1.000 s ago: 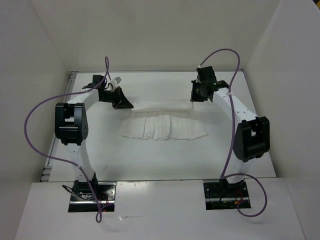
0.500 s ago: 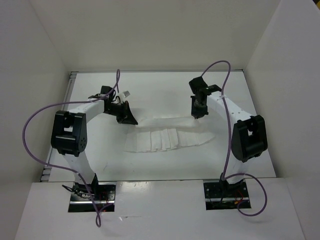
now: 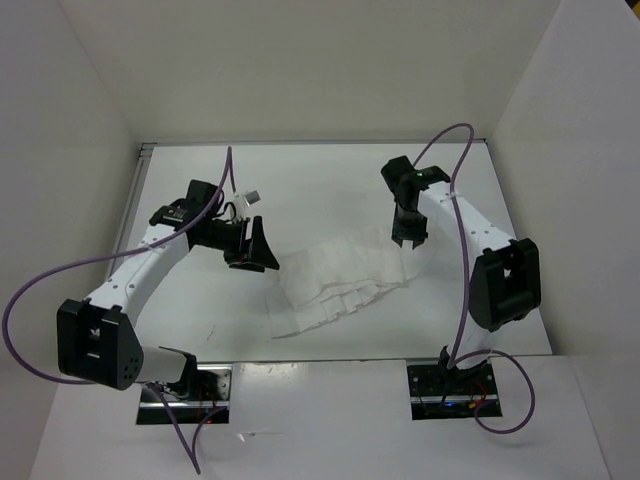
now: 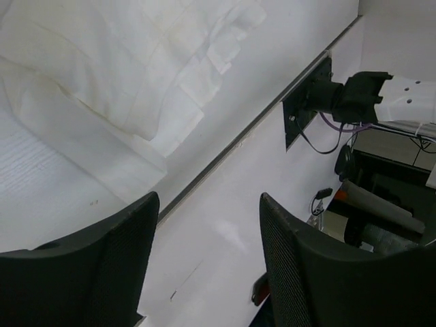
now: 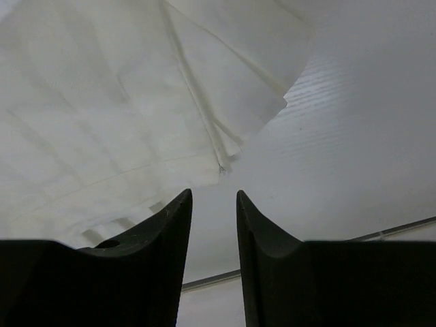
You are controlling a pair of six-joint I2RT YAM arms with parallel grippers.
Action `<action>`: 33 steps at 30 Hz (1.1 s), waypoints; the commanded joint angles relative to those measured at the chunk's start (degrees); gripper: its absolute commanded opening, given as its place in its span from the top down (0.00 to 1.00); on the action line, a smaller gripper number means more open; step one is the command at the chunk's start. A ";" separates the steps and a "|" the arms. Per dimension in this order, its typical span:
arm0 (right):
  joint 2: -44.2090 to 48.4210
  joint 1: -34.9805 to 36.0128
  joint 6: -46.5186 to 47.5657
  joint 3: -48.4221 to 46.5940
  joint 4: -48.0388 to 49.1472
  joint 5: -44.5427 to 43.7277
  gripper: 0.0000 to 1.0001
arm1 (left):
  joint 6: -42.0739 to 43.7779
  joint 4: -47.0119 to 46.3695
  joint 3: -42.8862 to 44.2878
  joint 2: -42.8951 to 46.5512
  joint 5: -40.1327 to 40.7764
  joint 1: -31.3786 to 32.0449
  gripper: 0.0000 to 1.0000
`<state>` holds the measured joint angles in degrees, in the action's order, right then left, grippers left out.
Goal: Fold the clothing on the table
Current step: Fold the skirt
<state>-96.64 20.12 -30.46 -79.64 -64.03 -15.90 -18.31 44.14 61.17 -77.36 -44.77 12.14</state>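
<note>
Left fingers [image 3: 258, 255], spread and empty, hang at 10 o'clock of the skirt [image 3: 340, 283], which lies rumpled mid-way across the desk [image 3: 330, 185], slanting from 7 to 2 o'clock. Right fingers [image 3: 408, 240], parted and empty, hover at its 2 o'clock corner.

My table [image 3: 330, 180], with the clothing [image 3: 335, 280] lying on it.

The white top spreads wide and plain beneath me, and a thin metal rim [image 3: 133, 185] shows along its left and far edges. The clothing lies flat near the middle, set on a slant, with one end toward the far right and the other toward the near left. It is doubled over itself, so the pleat edges step down in layers along its near side. It sits inside every edge, with bare white surface all around it.
</note>
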 commanded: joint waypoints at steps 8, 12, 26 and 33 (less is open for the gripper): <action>-1.44 6.69 -1.98 -9.66 2.23 1.02 0.59 | -5.25 -8.46 -1.57 -4.81 6.18 0.34 0.50; -3.99 8.00 0.05 -7.74 8.38 6.04 0.59 | -5.25 -7.75 -4.73 -5.87 12.51 0.34 0.63; -10.76 8.01 0.05 0.97 13.32 12.21 0.57 | -9.64 -11.79 -9.49 -17.63 18.84 10.09 0.77; -10.76 8.01 -0.48 1.50 13.32 11.16 0.57 | -13.42 -13.21 -5.55 -27.66 29.35 11.24 0.87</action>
<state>-107.53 27.77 -30.61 -78.19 -52.77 -3.99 -30.15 33.67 53.78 -101.56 -27.24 22.81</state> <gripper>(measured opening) 0.424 0.139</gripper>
